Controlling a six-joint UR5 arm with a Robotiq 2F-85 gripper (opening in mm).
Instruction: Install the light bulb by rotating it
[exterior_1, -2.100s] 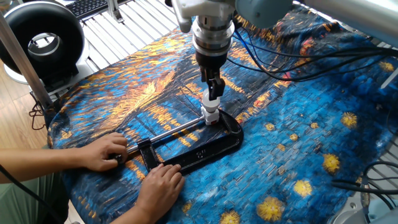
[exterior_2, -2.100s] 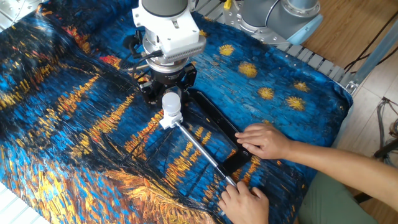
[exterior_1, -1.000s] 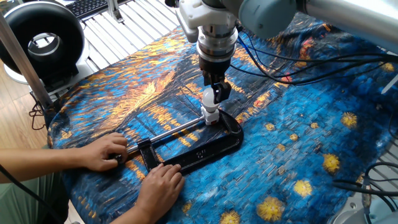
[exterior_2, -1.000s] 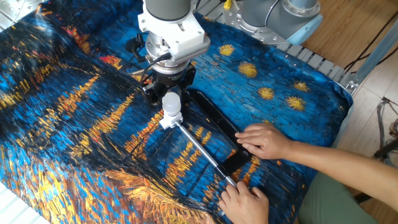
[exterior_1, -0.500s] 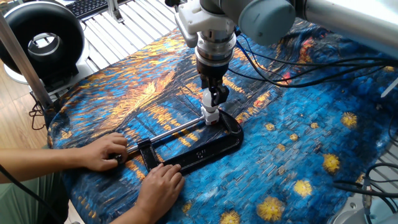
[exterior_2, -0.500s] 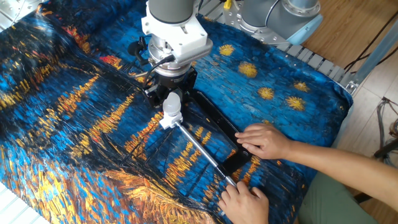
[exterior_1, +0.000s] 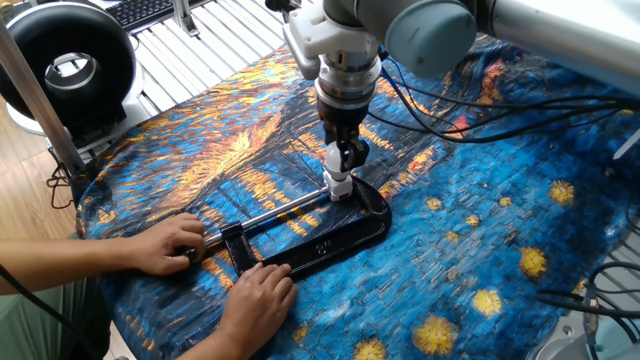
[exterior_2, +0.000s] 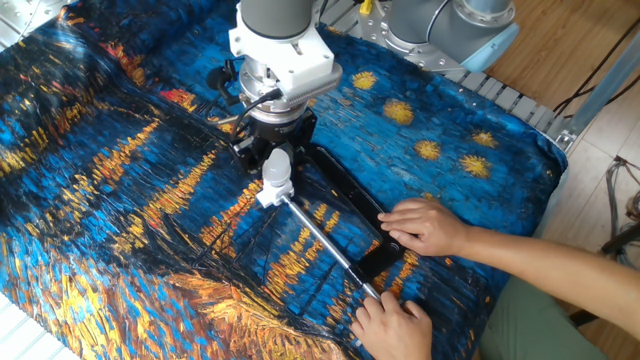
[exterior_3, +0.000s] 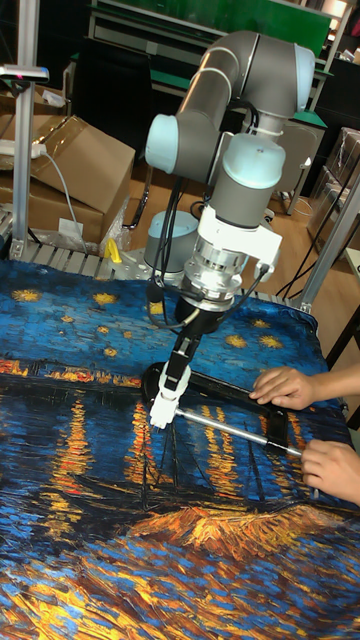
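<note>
The light bulb (exterior_1: 338, 162) is small and white and stands upright on a white socket block (exterior_1: 341, 188). A black C-clamp (exterior_1: 335, 238) holds that block on the blue and orange painted cloth. My gripper (exterior_1: 344, 153) comes straight down over the bulb, its black fingers shut on the bulb's sides. In the other fixed view the bulb's dome (exterior_2: 275, 164) shows in front of the gripper (exterior_2: 274, 156), with the socket block (exterior_2: 267, 193) under it. The tall fixed view has the bulb (exterior_3: 177, 377) below the gripper (exterior_3: 186, 352).
A person's hands (exterior_1: 166, 246) (exterior_1: 256, 300) hold the clamp's screw bar and frame near the front left edge. Black cables (exterior_1: 480, 100) trail over the cloth behind the arm. A black ring-shaped device (exterior_1: 68, 62) stands off the table at far left. A cardboard box (exterior_3: 80, 160) lies behind.
The gripper's wrist has turned a little about its vertical axis while coming down a little onto the bulb. The bulb, socket block, clamp and hands stay where they were.
</note>
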